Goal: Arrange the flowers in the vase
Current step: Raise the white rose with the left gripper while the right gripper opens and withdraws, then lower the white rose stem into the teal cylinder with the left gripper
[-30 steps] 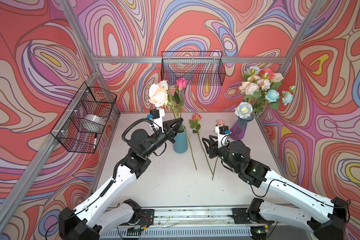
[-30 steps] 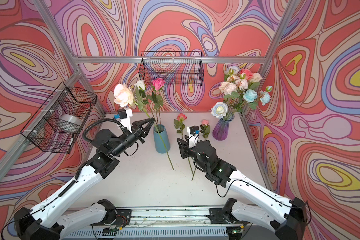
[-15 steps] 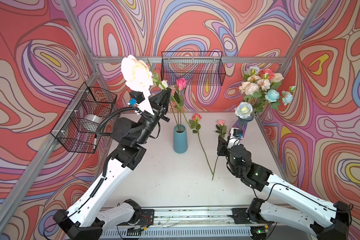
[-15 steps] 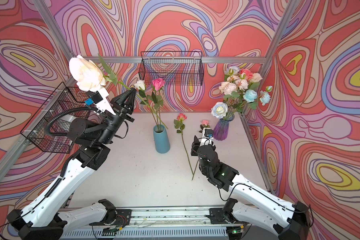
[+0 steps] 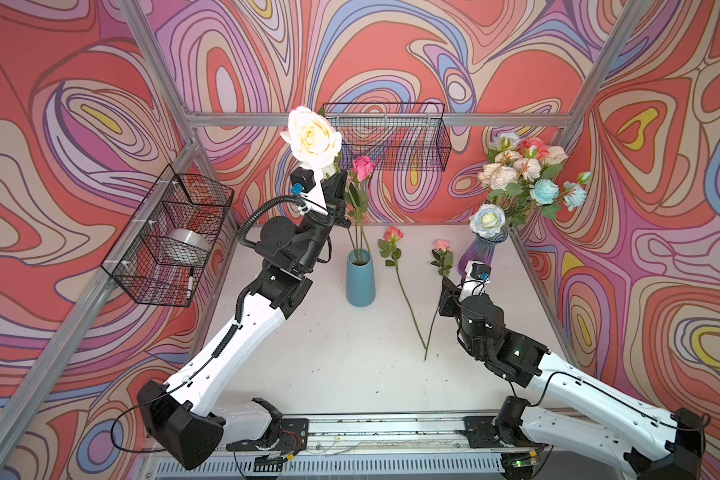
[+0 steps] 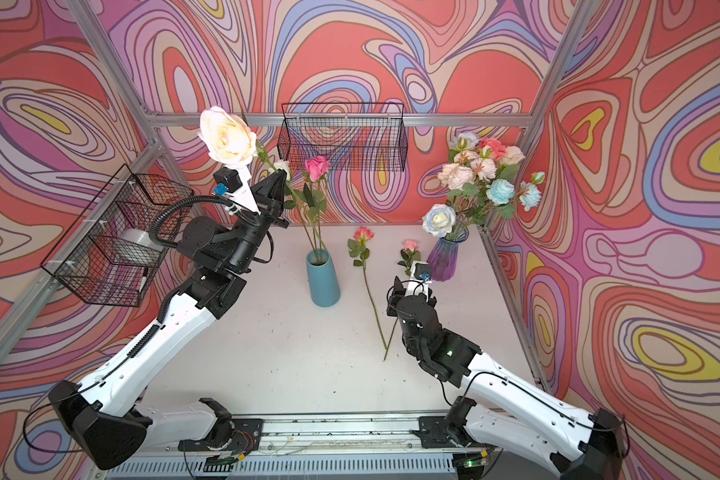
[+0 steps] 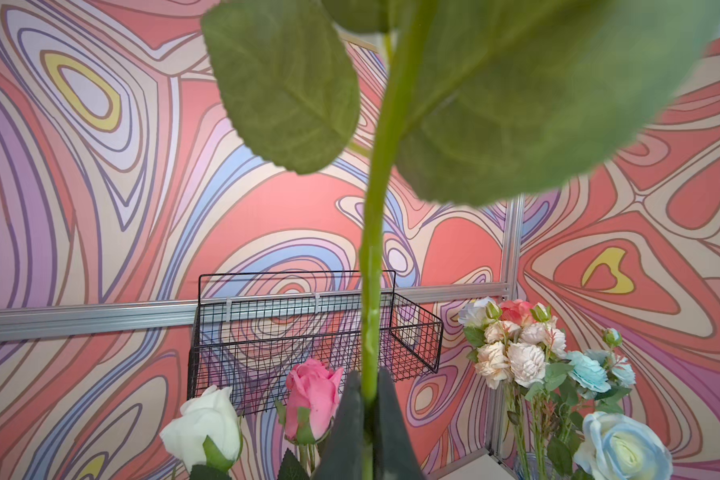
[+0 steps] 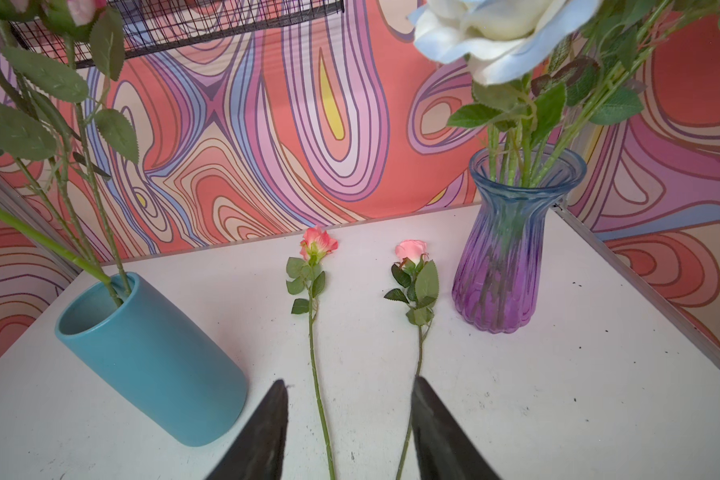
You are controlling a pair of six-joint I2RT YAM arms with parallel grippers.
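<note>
Swung my raised left arm rightward, left gripper (image 7: 368, 374) clenched on cream rose (image 5: 313, 137) stem, its tip in blue vase (image 5: 360, 278) mouth; right gripper (image 8: 350, 381) gaping, low over two roses (image 5: 393, 234) on table (image 5: 329, 353).

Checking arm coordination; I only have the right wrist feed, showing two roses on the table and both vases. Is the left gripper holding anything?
Observer: Yes. The left gripper is shut on the stem of a large cream rose, with the bloom held high in the air.
Operator: Which blooms stand in the teal vase?
Observer: The teal vase has a pink rose and a white rose in it.
Operator: And the purple vase, above my frame?
Observer: The purple vase carries a bunch of peach, coral and light blue blooms.
</note>
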